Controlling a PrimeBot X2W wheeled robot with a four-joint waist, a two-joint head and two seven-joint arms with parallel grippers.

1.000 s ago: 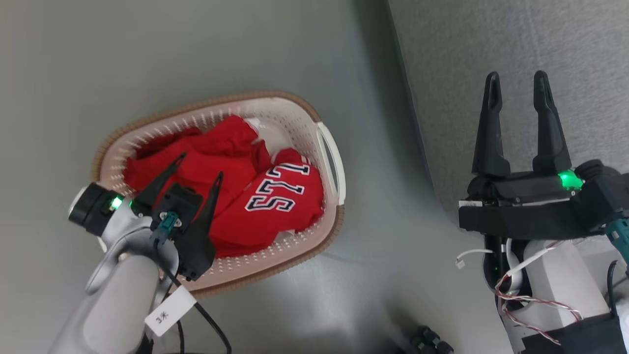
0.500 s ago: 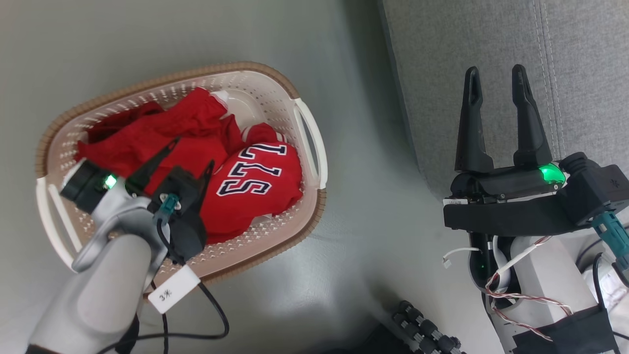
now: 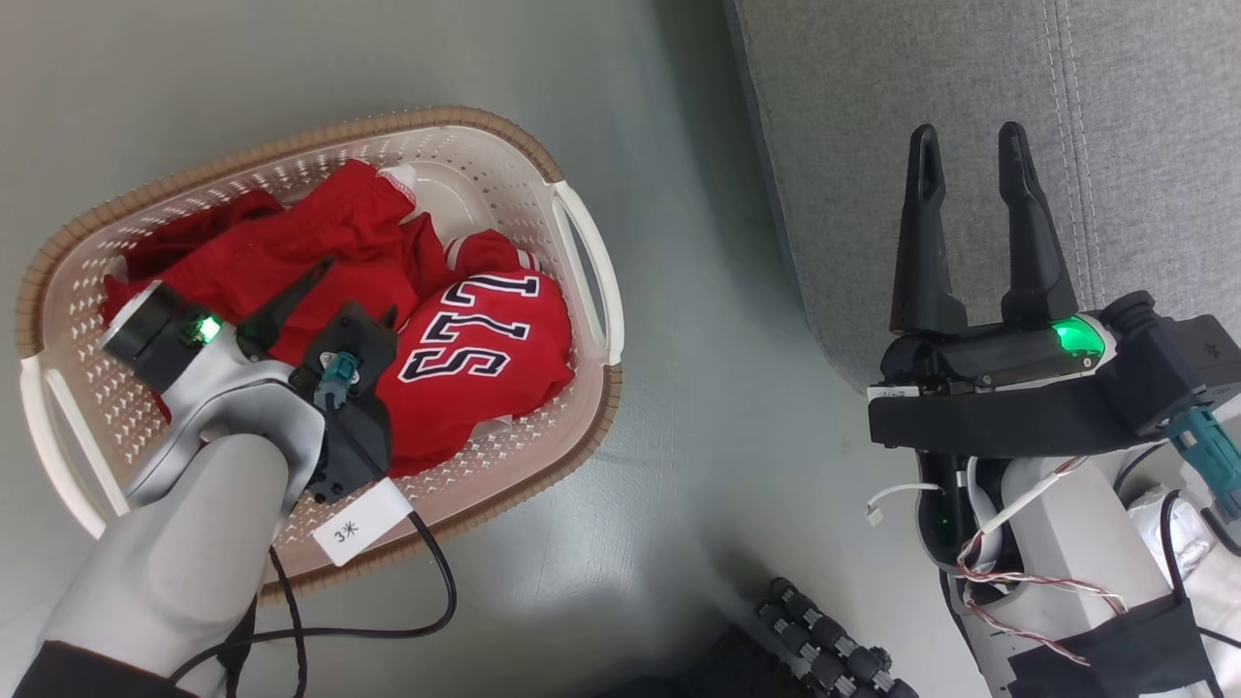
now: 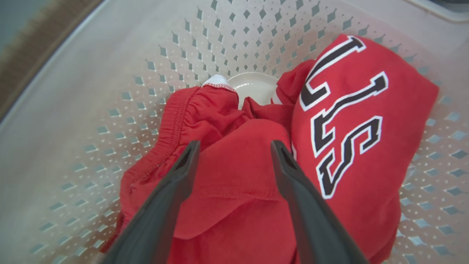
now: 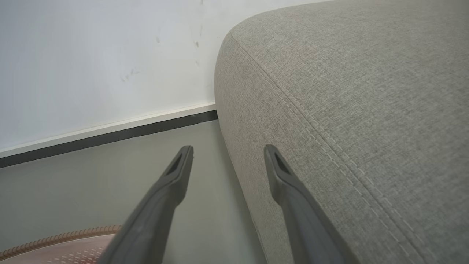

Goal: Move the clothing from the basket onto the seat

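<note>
The clothing (image 3: 485,383) is lying bunched in the basket (image 3: 465,160), none of it on the seat (image 3: 970,58). The plain red piece (image 4: 231,176) is lying on the side away from the seat, its elastic hem facing the perforated wall. The jersey (image 4: 359,121) with the dark, white-edged letters is lying against it on the side nearer the seat.

The left hand (image 4: 235,145) is reaching down into the basket with its fingers spread wide, above a fold of the plain piece. It is gripping nothing. The tips are still a little way above the cloth.

The basket is sitting on the grey floor (image 3: 698,465), with a strip of bare floor separating it from the seat. The right hand (image 3: 970,131) is hovering released and empty over the seat's edge. Its fingers are pointing toward the seat's rounded corner, which is reaching the floor's edge at the white wall (image 5: 91,55).
</note>
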